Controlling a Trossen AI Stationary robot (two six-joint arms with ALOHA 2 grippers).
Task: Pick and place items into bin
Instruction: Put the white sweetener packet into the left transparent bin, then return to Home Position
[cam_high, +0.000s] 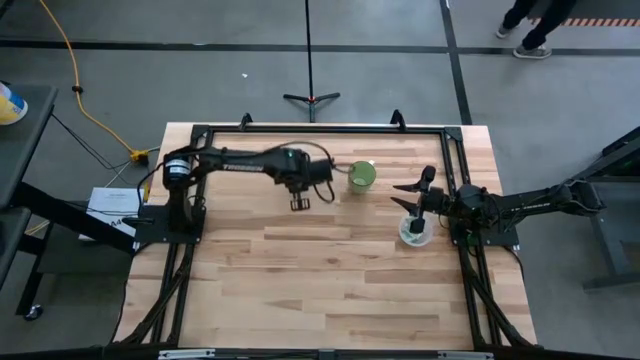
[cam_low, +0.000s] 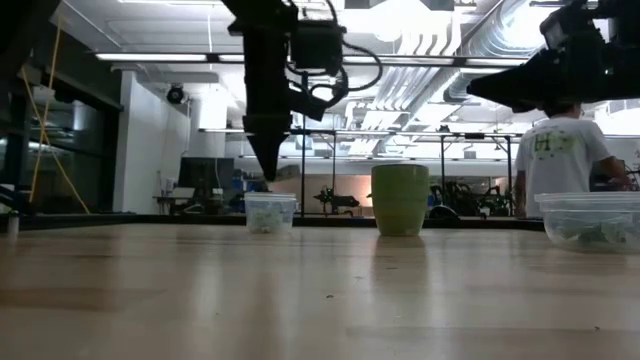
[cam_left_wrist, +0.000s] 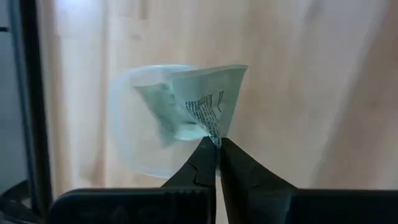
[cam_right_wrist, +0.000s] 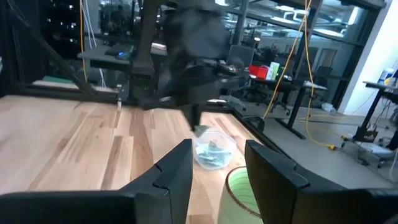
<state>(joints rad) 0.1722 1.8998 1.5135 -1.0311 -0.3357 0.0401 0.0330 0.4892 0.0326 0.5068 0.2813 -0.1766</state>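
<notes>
In the left wrist view my left gripper (cam_left_wrist: 217, 148) is shut on a pale green and white packet (cam_left_wrist: 208, 99) with printed text. It points down over a small clear tub (cam_left_wrist: 134, 124) that has more packets in it. The tub (cam_low: 270, 213) stands on the table left of a green cup (cam_low: 400, 200). My right gripper (cam_right_wrist: 217, 165) is open and in the air near the table's right side (cam_high: 400, 196). It faces the cup (cam_right_wrist: 239, 186) and the tub (cam_right_wrist: 214, 152). A second clear bowl (cam_high: 416, 232) with packets sits beneath the right arm. My left gripper pinches the packet by its lower corner (cam_left_wrist: 216, 135) between the tips of its two fingers, coming from above and pointing down. The packet is bent and stands lifted clear above the tub's opening.
The green cup (cam_high: 361, 176) stands between the two grippers near the table's far edge. A black frame (cam_high: 320, 128) runs around the table. A person in a white shirt (cam_low: 560, 150) stands in the room behind. The near half of the wooden table (cam_high: 320, 290) is bare.
</notes>
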